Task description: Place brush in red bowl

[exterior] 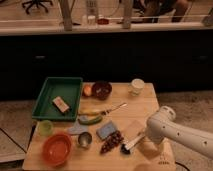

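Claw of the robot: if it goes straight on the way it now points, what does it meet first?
Most likely the dark grape bunch, just ahead of the claw near the table's front edge. Height is hard to judge.

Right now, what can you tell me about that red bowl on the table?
The red bowl is round, shallow and orange-red, plastic by its look. It stands upright on the front left corner of the wooden table and looks empty. A pale green cup stands just behind it, a small metal cup just to its right. The gripper is further right, low over the table, away from the bowl.
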